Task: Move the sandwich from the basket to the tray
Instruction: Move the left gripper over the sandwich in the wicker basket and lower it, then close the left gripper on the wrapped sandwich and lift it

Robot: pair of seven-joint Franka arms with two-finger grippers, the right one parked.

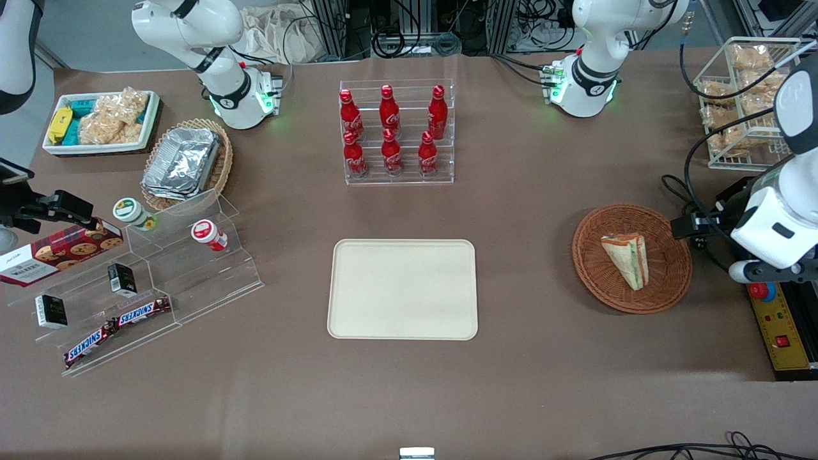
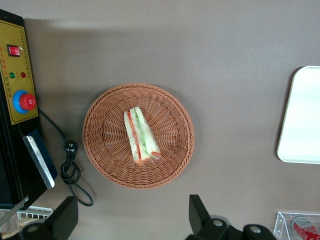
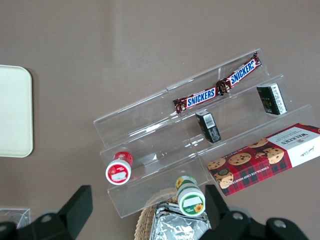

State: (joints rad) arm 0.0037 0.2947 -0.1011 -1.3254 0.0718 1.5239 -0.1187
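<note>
**Worktop point(image 1: 511, 383), stock as you see it now**

1. Sandwich point(image 1: 627, 259): one wedge, white bread with orange-red and green layers. You will find it lying in the basket point(image 1: 591, 268), about in its middle, narrow end pointing to the lower edge of the front frame.
2. Basket: round, reddish-brown wicker, at mid-height of the front frame, toward the working arm's end of the worktop. It holds the sandwich and nothing more.
3. Tray point(image 1: 402, 289): cream, rectangular, rounded corners. It sits just below the centre of the front frame, well apart from the basket, with nothing on it.
4. Tool point(image 2: 131, 215): the left arm's. Your wrist camera shows both black fingers point(image 2: 199, 212) spread wide with nothing between them. It hangs above the bare worktop just beside the basket rim and touches neither basket nor sandwich.
5. Control box point(image 1: 781, 332): yellow face, red button, near the basket at the working arm's end.
6. Bottle rack point(image 1: 396, 131): clear, six red bottles in two rows, upper middle of the front frame, farther from the camera than the tray.
7. Wire rack point(image 1: 744, 102): white, bagged snacks, upper corner at the working arm's end.
8. Stepped stand point(image 1: 211, 268): clear acrylic, toward the parked arm's end, carrying two Snickers bars point(image 1: 144, 312) and small packs.
</note>
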